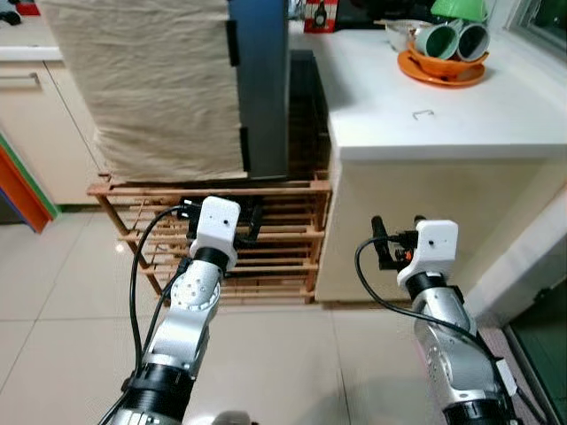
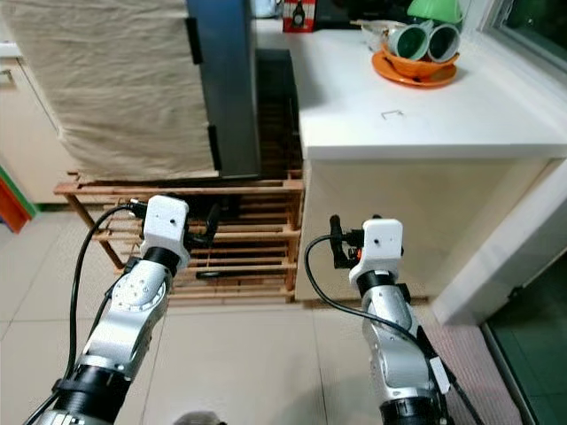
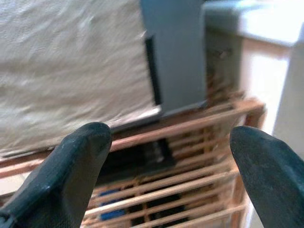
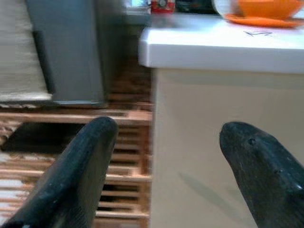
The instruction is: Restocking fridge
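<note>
A grey fridge (image 1: 263, 88) stands ahead on a low wooden slatted rack (image 1: 275, 243). A beige cloth (image 1: 151, 88) drapes over most of its front. My left gripper (image 1: 223, 212) is held low before the rack, open with nothing between its fingers (image 3: 71, 166). In the left wrist view it looks at the fridge's lower corner and the slats. My right gripper (image 1: 397, 232) is also open and empty. It hangs in front of the side panel of the white counter (image 1: 425, 115), below the counter's edge.
On the counter's far end sit an orange plate (image 1: 443, 71) and tipped green-and-white cups (image 1: 456, 40). A red box (image 1: 319, 16) stands at the back. Pale cabinets (image 1: 35, 115) line the left. Beige floor tiles (image 1: 53, 319) stretch under my arms.
</note>
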{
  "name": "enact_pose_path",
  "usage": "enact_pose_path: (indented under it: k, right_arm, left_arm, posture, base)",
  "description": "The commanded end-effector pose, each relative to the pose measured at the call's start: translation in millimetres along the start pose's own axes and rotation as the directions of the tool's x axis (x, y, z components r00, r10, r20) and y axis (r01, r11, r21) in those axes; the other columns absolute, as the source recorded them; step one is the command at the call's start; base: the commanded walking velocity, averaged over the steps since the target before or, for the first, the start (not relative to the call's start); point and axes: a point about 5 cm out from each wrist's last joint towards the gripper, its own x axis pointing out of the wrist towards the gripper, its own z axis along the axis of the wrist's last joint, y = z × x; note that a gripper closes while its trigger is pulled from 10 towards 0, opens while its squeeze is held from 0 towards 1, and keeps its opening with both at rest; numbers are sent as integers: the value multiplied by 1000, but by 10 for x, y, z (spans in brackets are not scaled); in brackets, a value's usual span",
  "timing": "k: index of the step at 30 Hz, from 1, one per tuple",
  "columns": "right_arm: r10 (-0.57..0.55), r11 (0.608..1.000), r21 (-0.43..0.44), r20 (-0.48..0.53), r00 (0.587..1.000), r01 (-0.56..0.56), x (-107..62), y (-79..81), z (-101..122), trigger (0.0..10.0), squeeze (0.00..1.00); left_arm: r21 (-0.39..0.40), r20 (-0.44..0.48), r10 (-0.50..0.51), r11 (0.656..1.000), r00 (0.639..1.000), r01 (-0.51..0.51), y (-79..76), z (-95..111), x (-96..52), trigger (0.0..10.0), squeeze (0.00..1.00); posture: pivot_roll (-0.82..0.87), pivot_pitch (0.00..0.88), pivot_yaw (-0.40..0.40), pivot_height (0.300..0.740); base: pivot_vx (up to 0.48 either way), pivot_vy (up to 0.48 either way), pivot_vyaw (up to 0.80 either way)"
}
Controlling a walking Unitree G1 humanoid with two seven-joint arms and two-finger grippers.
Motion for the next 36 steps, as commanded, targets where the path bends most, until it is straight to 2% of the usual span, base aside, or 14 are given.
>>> enact_pose_path:
  k: [1, 11, 18, 27, 32, 36]
  right_arm:
    - [-25, 1000, -17, 0, 1000, 25, -12, -102, 7, 10000, 0]
    - [11, 1000, 8, 27, 1000, -11, -9, -47, 54, 10000, 0]
    - [-3, 1000, 4, 16, 1000, 2, 25, -34, 45, 10000, 0]
    - [47, 999, -5, 30, 998, -47, 56, 61, 76, 10000, 0]
    - [90, 996, -27, 44, 995, -89, 68, 132, 104, 10000, 0]
    - [212, 976, -63, 92, 973, -207, 78, 354, 238, 10000, 0]
  left_arm:
    - [-15, -3, -10, 1000, 1000, 10, -49, 11, 12, 10000, 0]
    - [-15, -22, 8, 1000, 1000, -9, -55, -15, 22, 10000, 0]
    - [-12, -22, 3, 1000, 1000, -3, -63, -13, 26, 10000, 0]
    - [-14, -28, 15, 1000, 999, -16, -49, -31, 38, 10000, 0]
    - [-5, -31, 14, 1000, 999, -14, -62, -41, 41, 10000, 0]
    - [14, 0, 14, 1000, 1000, -14, -70, -12, 39, 10000, 0]
  posture:
    - [70, 59, 0, 740]
    - [68, 62, 0, 740]
    - [71, 59, 1, 740]
    - [77, 45, -3, 740]
    - [78, 42, -5, 740]
    - [80, 37, -8, 740]
  base:
    - [0, 480, 0]
    - [0, 480, 0]
    - [0, 480, 0]
    - [0, 480, 0]
    - [0, 480, 0]
    - [0, 0, 0]
